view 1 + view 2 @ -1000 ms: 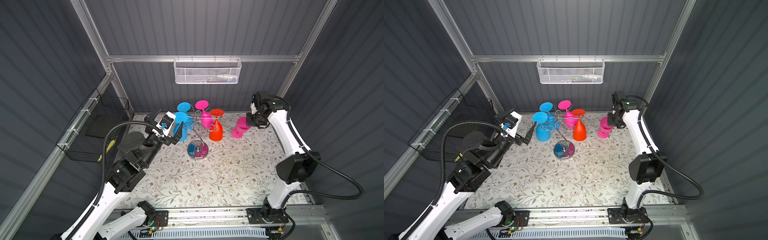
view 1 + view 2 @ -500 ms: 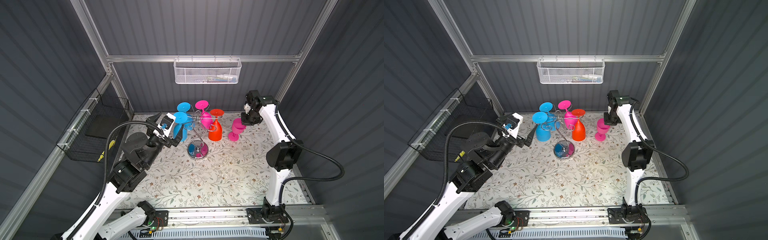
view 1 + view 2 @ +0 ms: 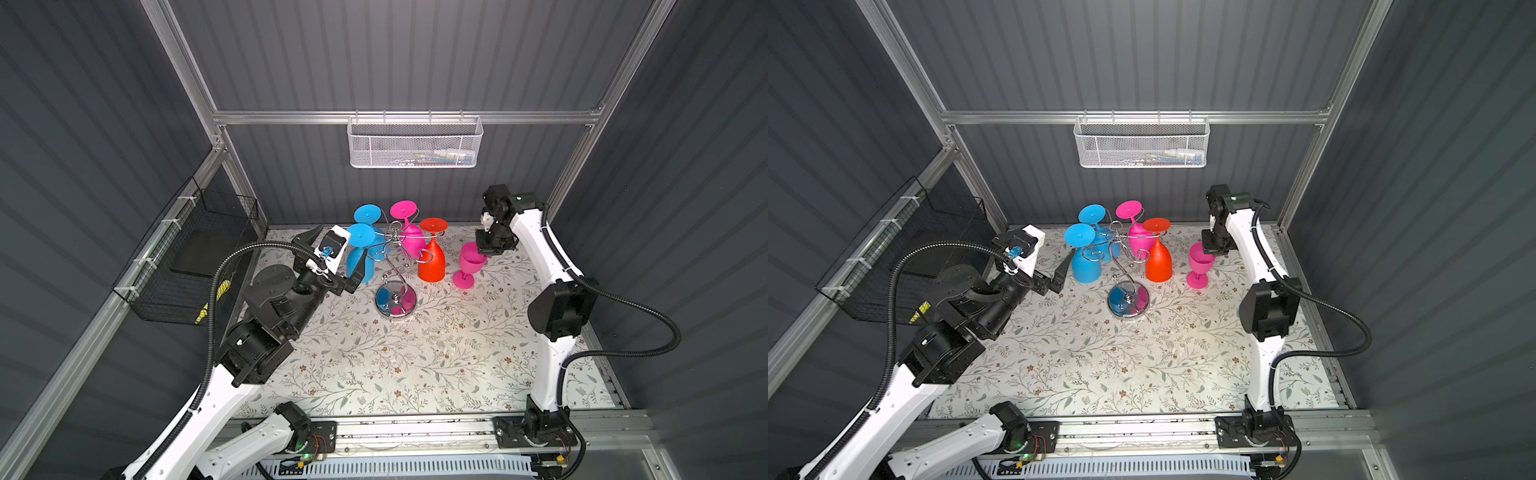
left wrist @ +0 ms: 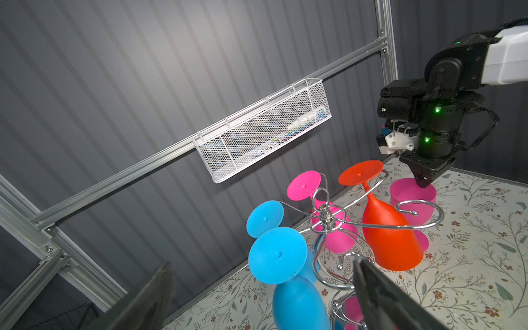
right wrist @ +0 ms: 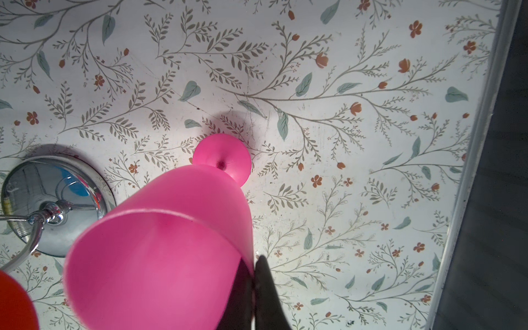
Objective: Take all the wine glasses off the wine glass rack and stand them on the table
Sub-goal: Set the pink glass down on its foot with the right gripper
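Observation:
The chrome wine glass rack (image 3: 397,237) (image 3: 1128,301) (image 4: 325,218) stands at the back middle of the table. Two blue glasses (image 3: 360,257) (image 4: 297,300), a pink one (image 3: 411,239) and an orange one (image 3: 431,259) hang from it upside down. A second pink wine glass (image 3: 471,259) (image 3: 1200,262) (image 5: 160,251) is upright off the rack, to its right. My right gripper (image 3: 483,252) (image 5: 253,264) is shut on that glass's rim. The glass's foot (image 5: 221,158) is at or just above the table. My left gripper (image 4: 261,263) is open, its jaws to the left of the nearer blue glass, apart from it.
A white mesh basket (image 3: 413,143) hangs on the back wall rail. A black wire basket (image 3: 187,257) is fixed on the left wall. The rack's mirror base (image 5: 54,200) lies close beside the held glass. The table's right edge rail (image 5: 468,171) runs nearby.
My right arm has lowered the pink glass beside the orange glass. My left gripper has stayed near the blue glass, still open.

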Controlling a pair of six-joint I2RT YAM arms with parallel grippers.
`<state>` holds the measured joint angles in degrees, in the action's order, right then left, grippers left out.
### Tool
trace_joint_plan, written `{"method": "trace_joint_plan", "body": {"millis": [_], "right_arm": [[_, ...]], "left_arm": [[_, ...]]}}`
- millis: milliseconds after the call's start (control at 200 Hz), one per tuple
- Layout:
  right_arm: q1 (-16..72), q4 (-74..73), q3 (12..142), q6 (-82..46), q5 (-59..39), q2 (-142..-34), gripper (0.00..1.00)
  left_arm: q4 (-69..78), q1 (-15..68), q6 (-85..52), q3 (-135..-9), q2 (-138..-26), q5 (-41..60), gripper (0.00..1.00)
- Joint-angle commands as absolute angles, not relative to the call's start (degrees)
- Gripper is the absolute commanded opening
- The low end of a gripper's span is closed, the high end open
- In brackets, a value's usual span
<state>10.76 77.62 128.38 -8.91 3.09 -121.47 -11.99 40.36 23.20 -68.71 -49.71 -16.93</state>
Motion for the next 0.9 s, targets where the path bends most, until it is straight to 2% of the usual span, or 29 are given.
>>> {"method": "trace_joint_plan", "body": {"millis": [0, 620, 895], "right_arm": [[11.03, 79.25, 128.89, -8.47, 4.45, -122.41, 0.00], [11.51, 79.08, 127.19, -8.24, 5.38, -123.53, 0.00], [11.51, 79.05, 126.47, -8.08, 5.28, -123.66, 0.06]], "left_arm": [[-12.29, 40.43, 21.70, -68.31, -49.47, -16.71, 1.00], [-12.30, 40.42, 21.31, -68.46, -50.00, -16.51, 1.00], [-13.25, 40.43, 21.64, -68.55, -49.40, -17.06, 1.00]]}}
